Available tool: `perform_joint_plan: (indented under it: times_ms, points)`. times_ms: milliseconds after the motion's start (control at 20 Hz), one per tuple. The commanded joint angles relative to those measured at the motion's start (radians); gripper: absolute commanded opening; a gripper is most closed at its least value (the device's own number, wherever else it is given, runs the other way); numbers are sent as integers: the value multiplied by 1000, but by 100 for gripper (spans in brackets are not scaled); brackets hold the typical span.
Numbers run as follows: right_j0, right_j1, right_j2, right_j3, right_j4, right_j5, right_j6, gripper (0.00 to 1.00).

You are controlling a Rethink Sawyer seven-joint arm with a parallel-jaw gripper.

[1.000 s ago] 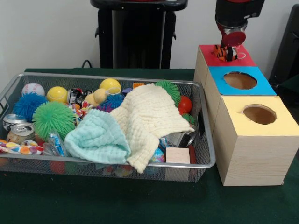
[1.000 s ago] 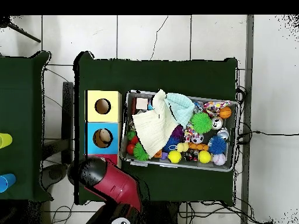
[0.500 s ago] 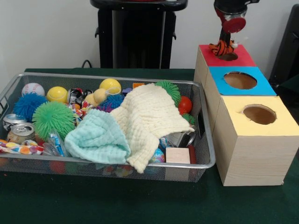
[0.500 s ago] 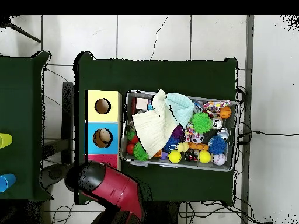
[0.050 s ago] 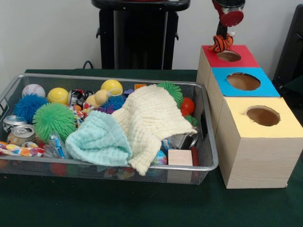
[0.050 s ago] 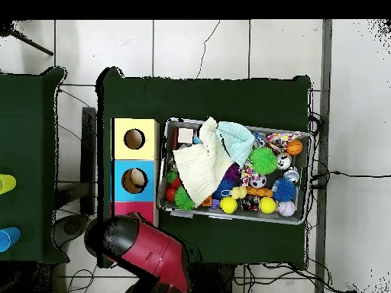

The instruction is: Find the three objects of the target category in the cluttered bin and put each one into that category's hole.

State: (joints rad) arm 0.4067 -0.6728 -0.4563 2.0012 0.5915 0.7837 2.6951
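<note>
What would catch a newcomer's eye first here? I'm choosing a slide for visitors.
The wire bin heaped with bright toys, a cream cloth and a mint cloth draped on top. Beside it stand three boxes topped red, blue and yellow, a striped toy hanging from the pincer at the red hole's far edge.

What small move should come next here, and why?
Probably shift the tool until the orange and black striped toy hangs over the red-topped wooden box's hole: it dangles beneath the tool beside the hole, not above it.
</note>
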Motion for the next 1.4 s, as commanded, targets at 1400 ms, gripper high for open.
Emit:
perform_joint_plan:
  times_ms: [1400]
  points:
    - [-45, 58, 89, -99, 14, -35, 175, 0]
